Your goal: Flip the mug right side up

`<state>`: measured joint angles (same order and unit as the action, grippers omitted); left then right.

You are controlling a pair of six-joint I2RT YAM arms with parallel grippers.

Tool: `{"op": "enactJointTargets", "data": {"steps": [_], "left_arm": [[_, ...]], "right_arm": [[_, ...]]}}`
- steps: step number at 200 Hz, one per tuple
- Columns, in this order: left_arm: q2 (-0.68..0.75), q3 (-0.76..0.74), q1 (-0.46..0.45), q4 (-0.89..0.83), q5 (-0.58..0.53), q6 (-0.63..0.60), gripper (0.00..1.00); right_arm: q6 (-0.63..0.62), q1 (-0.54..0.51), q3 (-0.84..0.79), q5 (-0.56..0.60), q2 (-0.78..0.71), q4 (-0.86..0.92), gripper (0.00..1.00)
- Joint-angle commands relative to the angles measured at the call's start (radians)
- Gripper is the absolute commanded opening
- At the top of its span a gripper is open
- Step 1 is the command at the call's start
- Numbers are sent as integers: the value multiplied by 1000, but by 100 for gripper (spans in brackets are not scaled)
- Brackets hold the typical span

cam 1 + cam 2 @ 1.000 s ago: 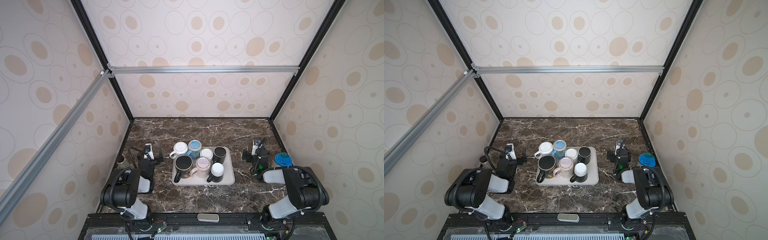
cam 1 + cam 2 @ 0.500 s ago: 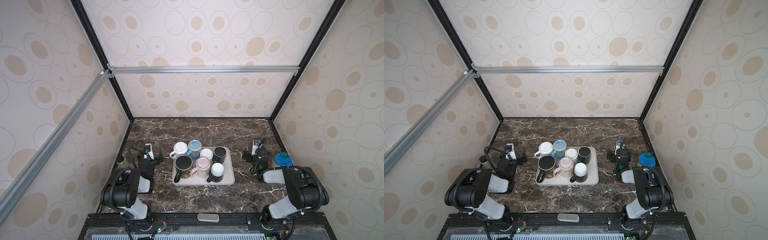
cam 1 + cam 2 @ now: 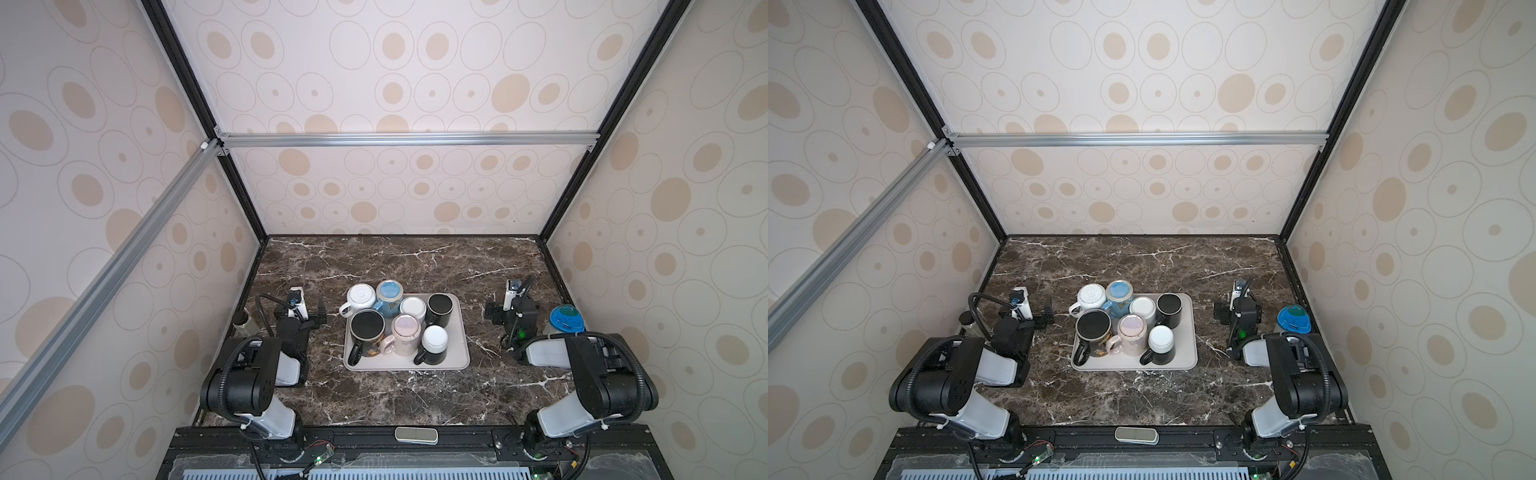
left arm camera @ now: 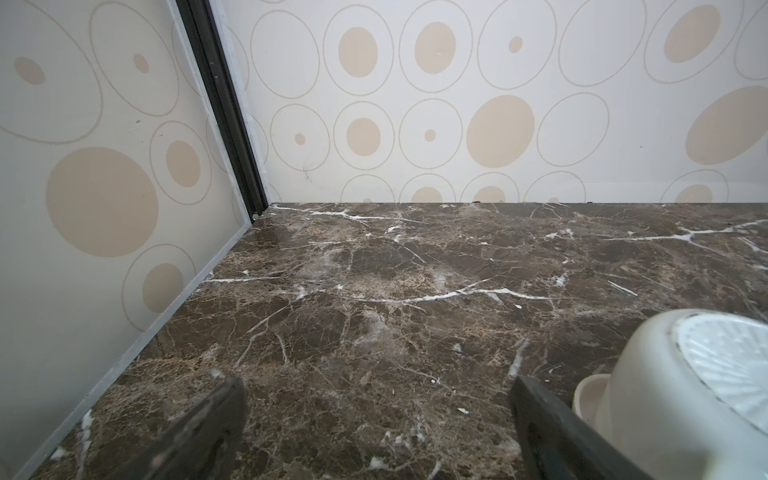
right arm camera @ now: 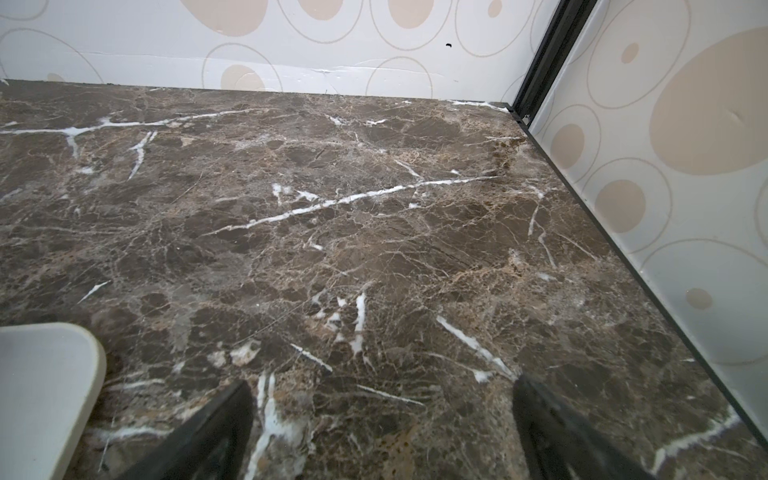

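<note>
Dotted cream wallpaper covers the three walls around a dark marbled table point(image 3: 415, 266). One pale tray point(image 3: 459, 359) lies at the table's middle, crowded with seven mugs.

Four stand along the tray's far edge:
- a white ribbed mug point(image 3: 360, 296) at the far left corner, turned base up so its ribbed underside shows. Whether it sits on the rim or just off it I cannot tell.
- a blue mug point(image 3: 389, 291) touching it
- a plain white mug point(image 3: 412, 308)
- a black mug point(image 3: 439, 306) at the far right corner

Three stand nearer the tray's front edge: a large black mug point(image 3: 366, 327), a pink mug point(image 3: 405, 329) and a black-and-white mug point(image 3: 434, 341). Their handles point left. I cannot tell which way up these other six stand.

Two tools wait apart from the tray. The left tool point(image 4: 376, 388) is left of it, close to the white ribbed mug. The right tool point(image 5: 382, 384) is right of it, beside the tray's corner. Each is spread wide over bare table and grips nothing. One blue-lidded cup point(image 3: 564, 319) stands further right of the tray, past the right tool.
</note>
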<state>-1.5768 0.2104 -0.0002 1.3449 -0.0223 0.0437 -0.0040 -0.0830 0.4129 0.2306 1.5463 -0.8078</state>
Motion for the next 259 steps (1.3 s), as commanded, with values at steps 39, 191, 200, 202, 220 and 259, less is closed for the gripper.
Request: {"op": "enactJointTargets", "data": {"steps": [39,191,200,202,220,259], "left_arm": [[0,17,-1,5,2,-25,100],[456,260,-92,-933,35,309,100],[456,269,-114,-953,32,311,100],[456,271,-117,-957,32,312,100],[451,293,-149,-981,53,302,98],[405,331,-175,-995,105,272,77]], "right_arm": [[5,6,0,-12,-7,-10,100],[140,-232,436,-167,-355,1016,100],[144,-251,453,-166,-367,1053,99],[144,-255,456,-166,-369,1061,99],[141,-290,471,-160,-381,1109,97],[132,-328,490,-123,-367,1159,95]]}}
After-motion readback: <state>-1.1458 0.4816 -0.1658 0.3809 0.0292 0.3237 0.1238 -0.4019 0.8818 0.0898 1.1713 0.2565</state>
